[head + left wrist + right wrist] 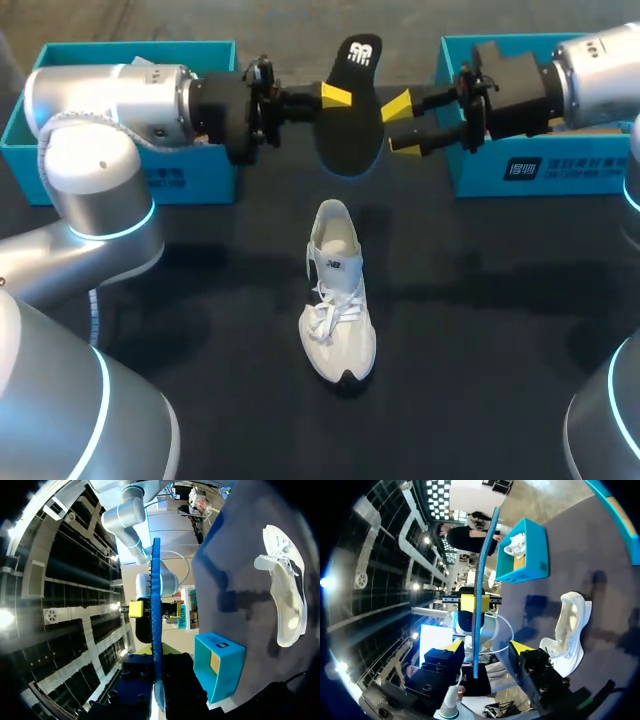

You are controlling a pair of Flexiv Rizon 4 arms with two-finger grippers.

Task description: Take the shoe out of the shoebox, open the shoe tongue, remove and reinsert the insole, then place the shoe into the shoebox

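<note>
The black table is holding two boxes. The blue-green cardboard shoebox on the left is sitting at 10 o'clock, and a white shoe is lying inside it. The other blue-green cardboard shoebox is sitting at 2 o'clock, and my right arm is hiding what is inside it. The white lace-up shoe is standing in the middle of the table, outside both boxes, with its toe pointing to 6 o'clock. The flat black insole is hanging in the air at 12 o'clock from the shoe. The left gripper is pinching it from its 9 o'clock side. The right gripper is hovering just beside the insole at 3 o'clock, with its fingers spread apart.
</note>
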